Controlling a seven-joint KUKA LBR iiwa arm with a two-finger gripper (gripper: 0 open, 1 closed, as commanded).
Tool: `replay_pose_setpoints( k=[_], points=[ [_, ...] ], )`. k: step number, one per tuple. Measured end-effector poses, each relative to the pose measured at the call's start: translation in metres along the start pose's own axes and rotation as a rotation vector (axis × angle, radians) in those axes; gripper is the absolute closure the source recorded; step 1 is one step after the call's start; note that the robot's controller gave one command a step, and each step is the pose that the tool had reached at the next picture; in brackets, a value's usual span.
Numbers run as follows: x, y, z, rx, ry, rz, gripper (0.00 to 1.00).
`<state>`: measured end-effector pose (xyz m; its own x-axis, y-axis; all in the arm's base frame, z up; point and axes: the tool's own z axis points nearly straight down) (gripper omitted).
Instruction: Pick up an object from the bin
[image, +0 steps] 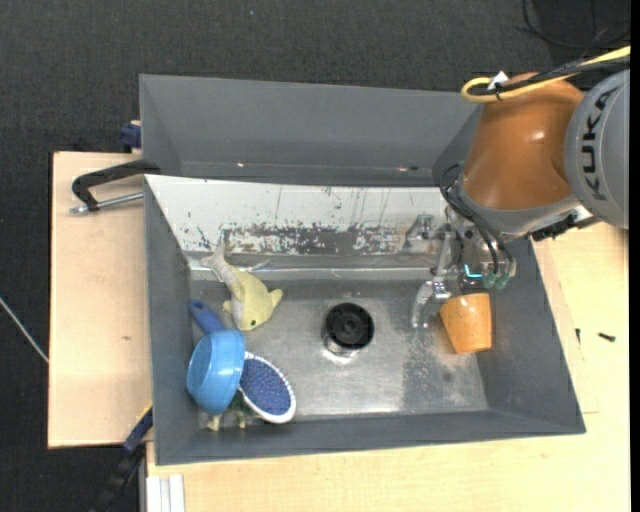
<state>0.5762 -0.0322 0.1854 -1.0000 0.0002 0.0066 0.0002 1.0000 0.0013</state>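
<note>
My gripper (430, 298) hangs low at the right of the bin, right at the upper left edge of an orange cup (468, 323) that lies on its side against the right wall. Whether it has hold of the cup's rim is hidden under the wrist. A black round knob-like thing (348, 325) rests on the floor in the middle of the bin, a hand's width left of the gripper.
At the left lie a pale yellow soft toy (250, 299), a blue scoop-like cup with a handle (216, 368) and a round blue-bristled brush (266, 387), close together. The orange-covered wrist reaches in over the upper right corner.
</note>
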Motion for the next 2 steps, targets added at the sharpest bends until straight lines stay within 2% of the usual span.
replay_pose_setpoints(
  k=[1,2],
  points=[
    [0.006,0.068,0.114,0.0,-0.012,0.028,0.0],
    [-0.011,0.045,0.083,0.003,-0.016,-0.257,0.0]
  ],
)
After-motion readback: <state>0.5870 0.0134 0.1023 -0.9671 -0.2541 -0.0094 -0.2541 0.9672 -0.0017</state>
